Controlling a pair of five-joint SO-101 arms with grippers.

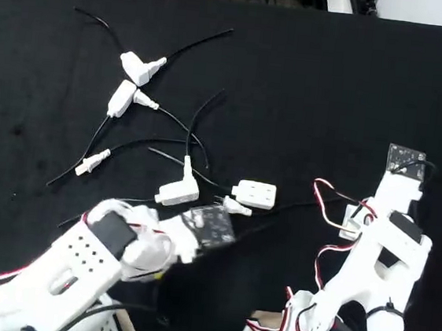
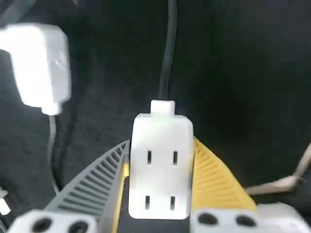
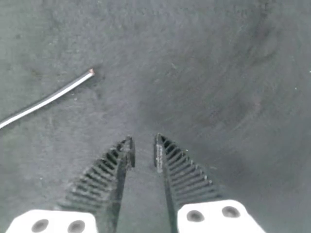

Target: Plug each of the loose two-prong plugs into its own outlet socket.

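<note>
Black tabletop [image 1: 332, 82]. My left pincer [image 2: 161, 145] clamps the socket [image 2: 160, 189] by its flat sides; I judge it light, rigid plastic. Right pincer [image 3: 143, 145] barely parted, empty.

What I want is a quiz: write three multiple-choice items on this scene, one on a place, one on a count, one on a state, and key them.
1. The right gripper hangs over: A) a tangle of cords B) bare black table C) a loose plug.
2. Slots showing on the face of the white socket block in the left gripper: A) two B) four C) six.
3. The left gripper is: A) open and empty B) shut on a black cord C) shut on the socket block.
Key: 1 B, black cloth lies under it, and a cord end lies off to one side; 2 B, two pairs of slots show; 3 C, it presses both sides of the block.
</note>
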